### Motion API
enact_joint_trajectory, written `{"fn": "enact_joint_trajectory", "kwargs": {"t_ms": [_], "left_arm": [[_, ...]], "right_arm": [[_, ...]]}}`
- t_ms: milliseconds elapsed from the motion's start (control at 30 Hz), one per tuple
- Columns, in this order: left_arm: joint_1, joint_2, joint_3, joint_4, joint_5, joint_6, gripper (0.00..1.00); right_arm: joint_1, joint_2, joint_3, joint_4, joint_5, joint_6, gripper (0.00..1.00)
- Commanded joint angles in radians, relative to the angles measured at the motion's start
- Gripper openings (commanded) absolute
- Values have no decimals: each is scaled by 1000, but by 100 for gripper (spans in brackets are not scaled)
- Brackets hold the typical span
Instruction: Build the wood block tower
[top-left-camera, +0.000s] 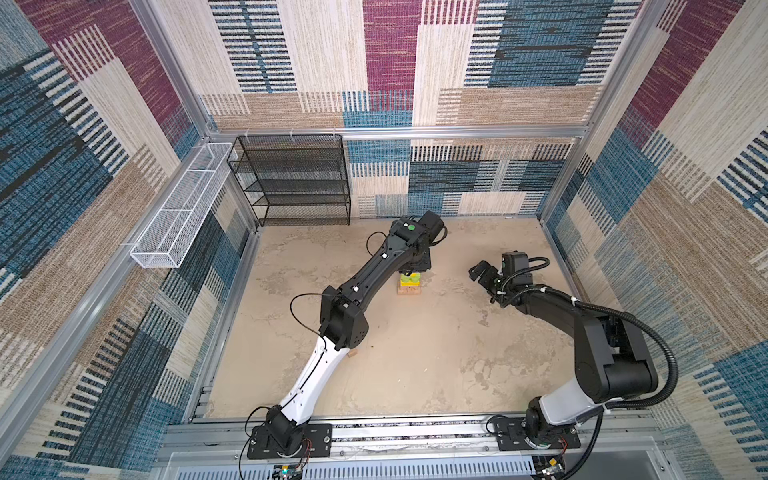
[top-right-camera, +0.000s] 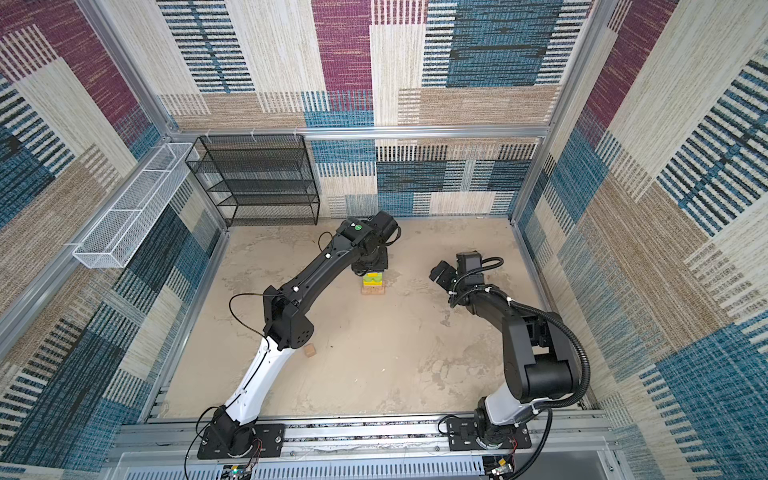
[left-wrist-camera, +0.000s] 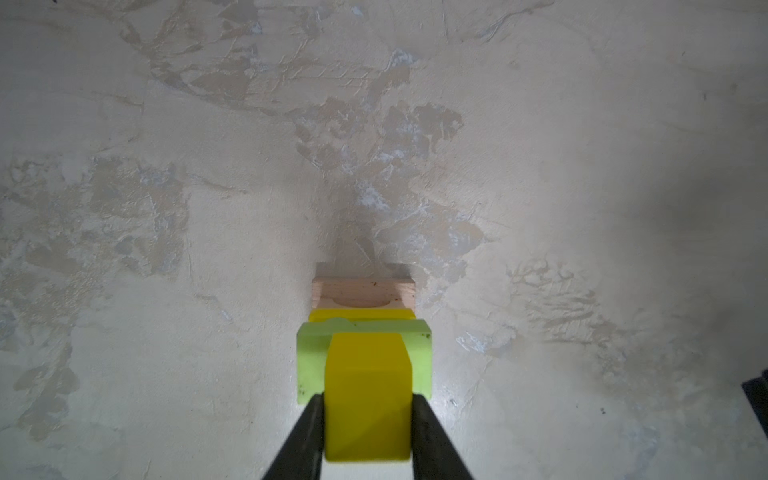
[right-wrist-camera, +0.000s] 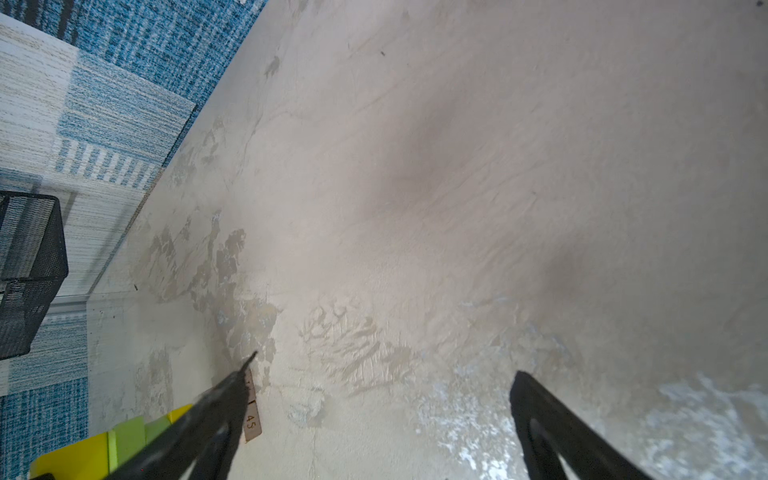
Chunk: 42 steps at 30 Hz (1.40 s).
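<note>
Wood block tower stands past the middle of the table; nearer the arm bases, a lone tan cube lies by the left arm's elbow. At the tower, the left gripper is closed partway on a yellow cube, held over a lime green bar, with a yellow bar and a tan bar beneath. Well apart to the right, the right gripper gapes wide, holding nothing. Farthest, a black mesh shelf stands against the back wall

Black mesh shelf, white basket — adjacent
</note>
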Motion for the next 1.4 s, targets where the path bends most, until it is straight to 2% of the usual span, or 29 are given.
{"fn": "enact_joint_trajectory", "kwargs": {"t_ms": [0,967,1367], "left_arm": [[1,3,6,-1,-12,-3,39],[0,-7,-12,0,-22,0,37],[0,-8,-11,1,-22,0,39]], "right_arm": [[0,-1,8,9,-5,-8,99],[0,0,5,10,-8,-6,99],[0,2,6,11,-7,-6,99]]}}
